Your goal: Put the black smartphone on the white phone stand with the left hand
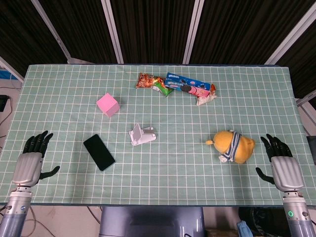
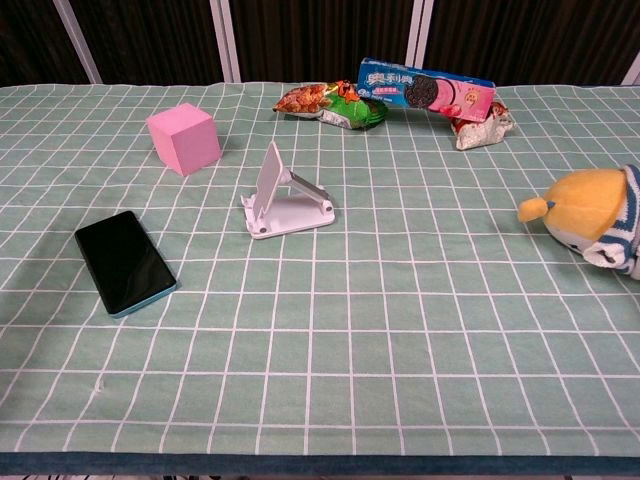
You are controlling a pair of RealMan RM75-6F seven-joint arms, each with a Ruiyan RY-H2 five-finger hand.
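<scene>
Chest view crops plush toy [image 2: 600, 228].

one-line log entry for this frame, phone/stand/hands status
phase: pre-grasp | black smartphone: flat on cloth, untouched | white phone stand: empty, right of phone | left robot hand: open, near edge | right robot hand: open, idle

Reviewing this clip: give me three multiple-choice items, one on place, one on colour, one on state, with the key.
1. The black smartphone lies where?
A. flat on the cloth, toward the left hand's side of the white phone stand
B. on the stand
C. in the left hand

2. The cube is:
A. blue
B. pink
C. yellow

3. The left hand is:
A. holding the phone
B. pressing the stand
C. open, empty

Key: 1 A, phone rests on the cloth apart from the stand; 2 B, plainly pink in both views; 3 C, fingers spread with nothing in them.
</scene>
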